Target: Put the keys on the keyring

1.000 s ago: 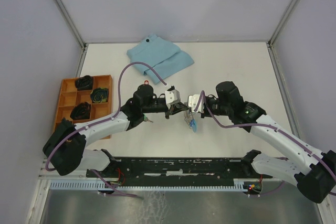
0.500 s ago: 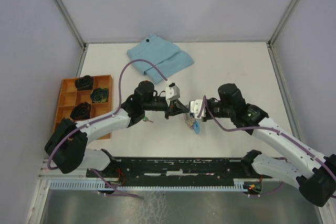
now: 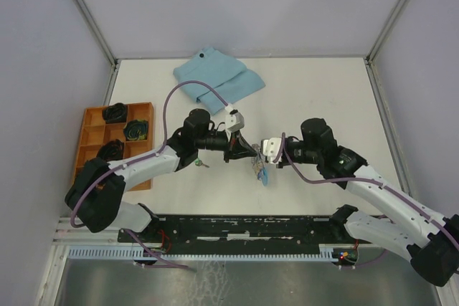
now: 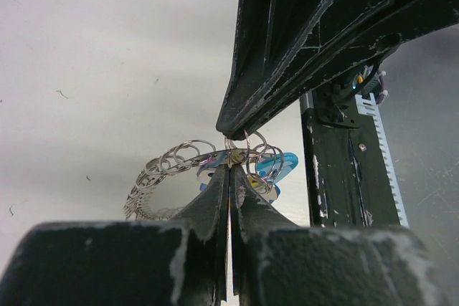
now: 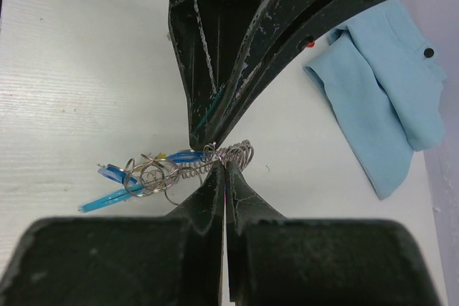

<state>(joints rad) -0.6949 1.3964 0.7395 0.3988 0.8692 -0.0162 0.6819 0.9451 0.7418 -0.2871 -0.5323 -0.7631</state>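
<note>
You've got L fingers (image 4: 221,185) & R fingers (image 5: 214,181) both pinched tight on keyring (image 5: 153,175), tips nearly touching, mid-worktop (image 3: 323,94).

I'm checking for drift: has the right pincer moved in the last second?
Hardly: the right pincer's tips have stayed in almost the same place in the top view.

arms angled inward | left end effector (image 4: 229,171): closed | right end effector (image 5: 222,166): closed | tips facing, possibly touching
</note>
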